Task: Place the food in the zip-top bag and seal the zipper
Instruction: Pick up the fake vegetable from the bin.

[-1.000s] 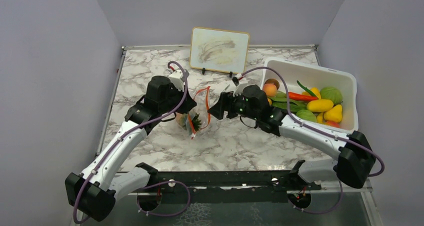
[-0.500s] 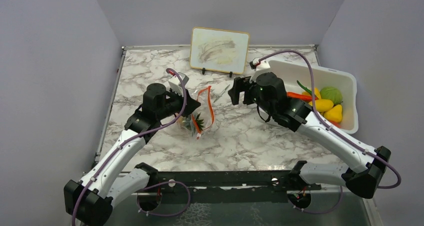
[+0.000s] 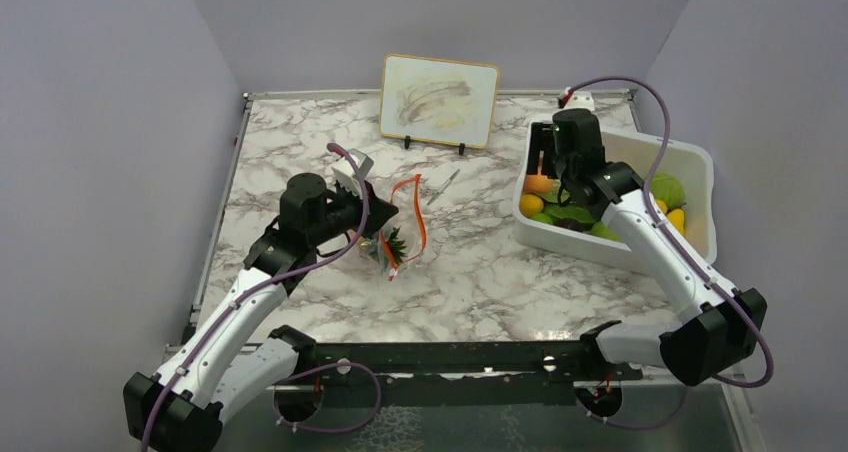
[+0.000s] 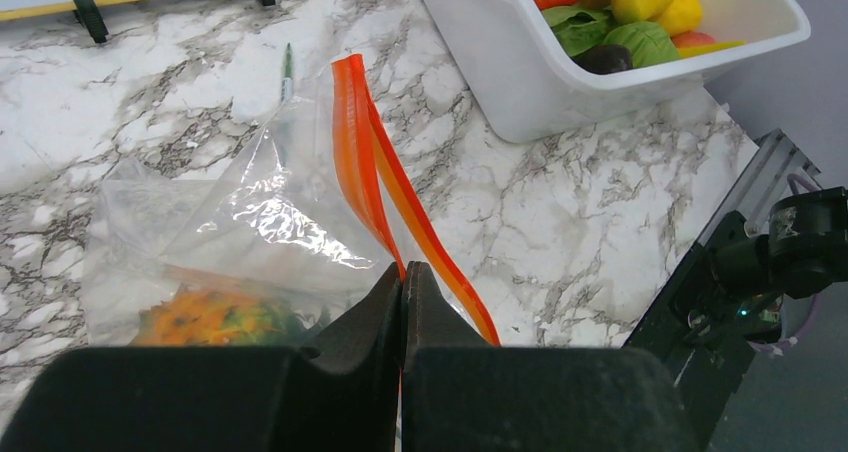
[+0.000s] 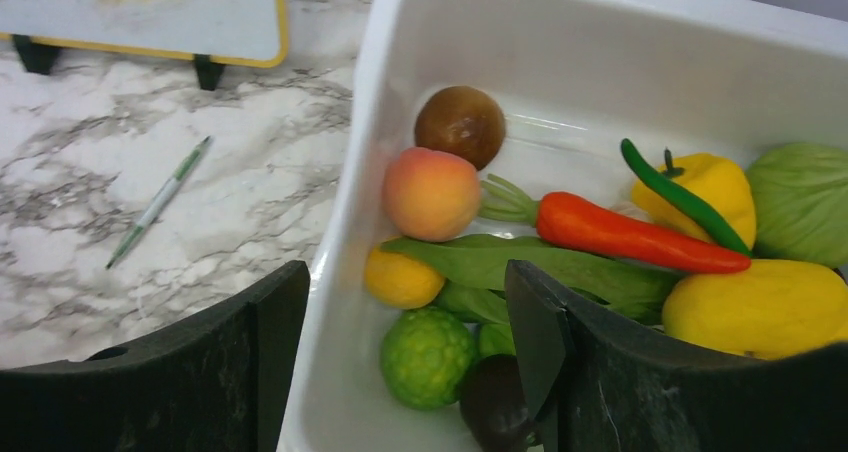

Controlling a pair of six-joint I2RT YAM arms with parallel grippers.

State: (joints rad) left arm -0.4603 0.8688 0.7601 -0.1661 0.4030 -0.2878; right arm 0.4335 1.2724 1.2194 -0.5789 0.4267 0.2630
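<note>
The clear zip-top bag [image 3: 392, 234] lies mid-table with its red-orange zipper [image 3: 420, 212] gaping. The left wrist view shows the bag [image 4: 250, 202], its zipper [image 4: 355, 142] and a spiky orange and green pineapple [image 4: 215, 317] inside. My left gripper [image 3: 385, 215] [image 4: 403, 272] is shut on one zipper lip. My right gripper [image 3: 548, 164] [image 5: 405, 302] is open and empty above the left end of the white bin [image 3: 620, 252]. Under it lie a peach [image 5: 432, 194], a brown fruit [image 5: 460, 124], a lemon [image 5: 400, 277], a bumpy green fruit [image 5: 428, 355], a carrot [image 5: 630, 234] and yellow peppers [image 5: 760, 307].
A thin grey-green pen [image 3: 445, 185] [image 5: 160, 202] lies between the bag and the bin. A yellow-framed whiteboard [image 3: 440, 100] stands at the back. The bin wall [image 5: 520, 32] rises around the food. A dark rail [image 3: 450, 357] runs along the near edge.
My right gripper has left the bag's mouth and swung right and back over the bin, open. My left gripper has kept its hold on the zipper and shifted slightly nearer.
</note>
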